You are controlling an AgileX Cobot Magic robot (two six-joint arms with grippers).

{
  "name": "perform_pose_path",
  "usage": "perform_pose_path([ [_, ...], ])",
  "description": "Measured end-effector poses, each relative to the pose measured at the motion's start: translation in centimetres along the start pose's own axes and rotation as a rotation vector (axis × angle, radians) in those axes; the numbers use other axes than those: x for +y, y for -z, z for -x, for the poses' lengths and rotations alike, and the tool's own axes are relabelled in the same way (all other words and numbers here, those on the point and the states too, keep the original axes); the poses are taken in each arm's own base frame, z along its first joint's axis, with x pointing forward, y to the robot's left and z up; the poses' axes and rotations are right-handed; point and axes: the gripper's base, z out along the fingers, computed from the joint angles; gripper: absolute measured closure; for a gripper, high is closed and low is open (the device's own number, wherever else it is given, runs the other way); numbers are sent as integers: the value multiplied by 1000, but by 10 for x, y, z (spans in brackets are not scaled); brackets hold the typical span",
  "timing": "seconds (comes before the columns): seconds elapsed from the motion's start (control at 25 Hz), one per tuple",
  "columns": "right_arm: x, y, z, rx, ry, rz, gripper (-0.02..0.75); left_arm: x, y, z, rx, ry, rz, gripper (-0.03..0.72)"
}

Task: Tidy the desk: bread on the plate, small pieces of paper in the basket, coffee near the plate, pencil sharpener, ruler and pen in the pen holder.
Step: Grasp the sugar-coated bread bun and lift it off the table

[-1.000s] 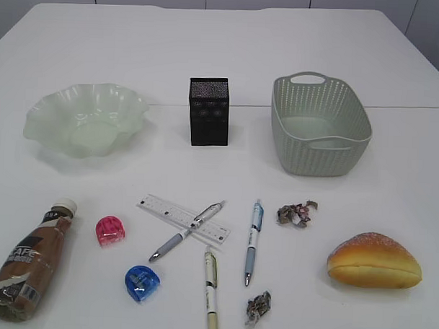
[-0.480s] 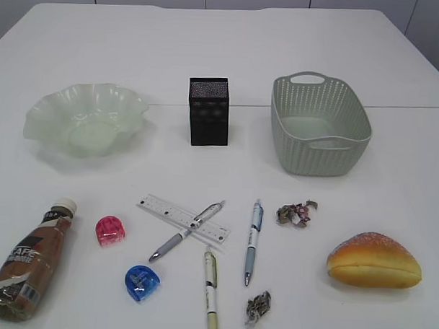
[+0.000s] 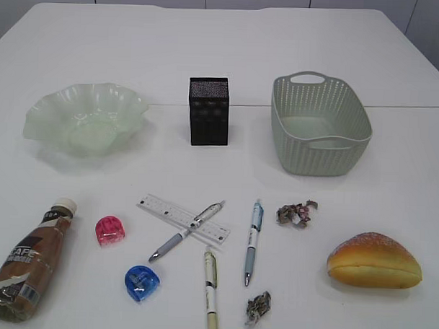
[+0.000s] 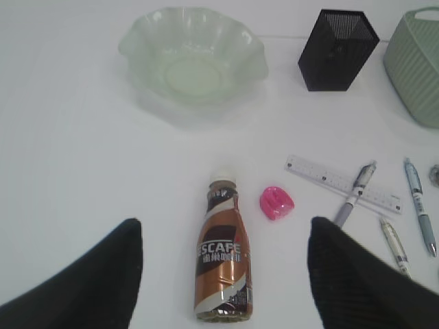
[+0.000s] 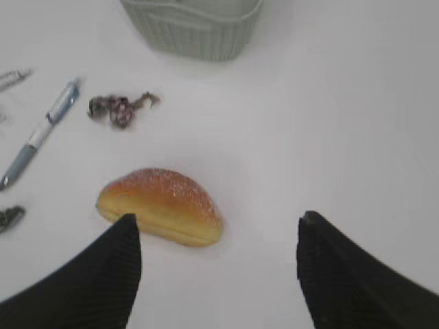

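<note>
On the large white desk [image 3: 231, 42], the golden-orange oblong bread [image 3: 375, 261] lies at the near right, well apart from the pale green wavy-rimmed plate [image 3: 85, 119] at the far left. The small black mesh pen holder [image 3: 208, 111] stands between the plate and the grey-green perforated basket [image 3: 320, 125]. The brown coffee bottle with white cap [image 3: 30, 259] lies on its side at the near left. The clear flat ruler [image 3: 181, 217] lies under a grey pen [image 3: 186, 230]. The left gripper [image 4: 226, 274] and the right gripper [image 5: 218, 267] both stand wide apart above the desk, holding nothing.
</note>
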Motion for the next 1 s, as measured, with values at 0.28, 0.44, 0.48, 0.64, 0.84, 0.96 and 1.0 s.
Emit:
perform_pose_path([
  [0.28,-4,-54,30,257,256,115,223,2,-21,-3,158,18,10,144],
  [0.44,1,-75,29,312,434,182,225,1,-22,-4,170,15,-6,144],
  [0.48,2,-80,28,324,454,199,225,0,-22,-4,171,10,-12,144],
  [0.64,7,-97,26,346,494,283,225,-3,-22,-5,175,4,-34,144],
  [0.84,10,-112,21,397,525,359,225,-4,-21,-5,184,9,-51,144],
  [0.96,11,-114,18,431,529,383,225,-4,-21,-6,187,9,-51,143],
  [1.0,11,-114,17,439,530,387,225,-4,-21,-6,187,10,-52,143],
])
